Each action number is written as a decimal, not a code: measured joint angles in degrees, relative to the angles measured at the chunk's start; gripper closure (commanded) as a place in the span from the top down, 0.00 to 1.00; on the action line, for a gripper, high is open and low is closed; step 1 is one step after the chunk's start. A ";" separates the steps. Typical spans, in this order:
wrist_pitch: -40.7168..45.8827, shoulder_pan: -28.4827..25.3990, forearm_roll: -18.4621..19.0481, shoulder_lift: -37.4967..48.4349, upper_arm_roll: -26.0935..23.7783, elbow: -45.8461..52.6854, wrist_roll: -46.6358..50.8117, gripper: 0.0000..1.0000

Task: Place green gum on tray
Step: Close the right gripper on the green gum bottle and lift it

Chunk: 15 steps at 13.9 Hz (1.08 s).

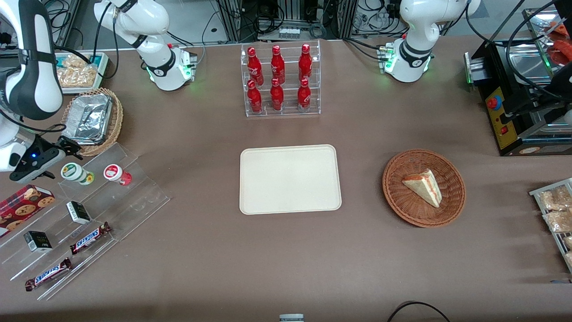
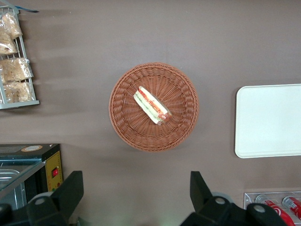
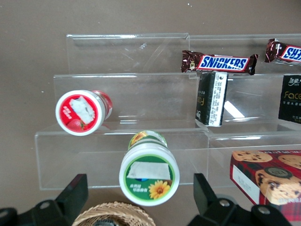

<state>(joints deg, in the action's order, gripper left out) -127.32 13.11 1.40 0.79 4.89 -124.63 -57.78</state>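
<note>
Brown table, green gum [image 3: 149, 173] upright, lid facing open-fingered claw [image 3: 139, 200] just above.

1. One green gum [image 1: 77, 173] canister and one red-lidded canister [image 1: 117, 174].
2. One tray [image 1: 289, 179].
3. Six red bottles [image 1: 277, 79] in the clear rack.
4. Two Snickers bars [image 1: 90, 238].
5. Two small black boxes [image 1: 78, 212].
6. One cookie box [image 1: 22, 204].
7. Two wicker baskets [image 1: 423, 188]; one holds a single sandwich wedge [image 1: 423, 186], the other one foil container [image 1: 87, 117].
8. One gripper [image 1: 67, 147], fingers spread, just beside the green gum.
</note>
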 measured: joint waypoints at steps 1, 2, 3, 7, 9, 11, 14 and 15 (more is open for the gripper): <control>-1.57 0.10 0.00 -0.17 0.00 -0.95 -0.38 1.00; -2.90 0.25 0.00 -0.33 0.01 -1.84 -0.73 0.99; -4.03 0.54 0.00 -0.49 0.01 -2.64 -0.96 0.86; -5.89 1.19 0.00 -1.18 0.01 -3.91 -2.43 0.00; -5.90 1.19 0.00 -1.17 -0.03 -3.90 -2.46 0.00; -5.90 1.17 0.00 -0.96 -0.21 -3.78 -2.46 0.00; -4.55 1.11 0.00 -0.80 -0.45 -2.19 -2.36 0.00; -2.23 0.97 0.00 -0.75 -0.64 -0.59 -1.90 0.00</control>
<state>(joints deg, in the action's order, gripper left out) -129.55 14.08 1.40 0.04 4.25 -125.22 -59.68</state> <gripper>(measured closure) 0.419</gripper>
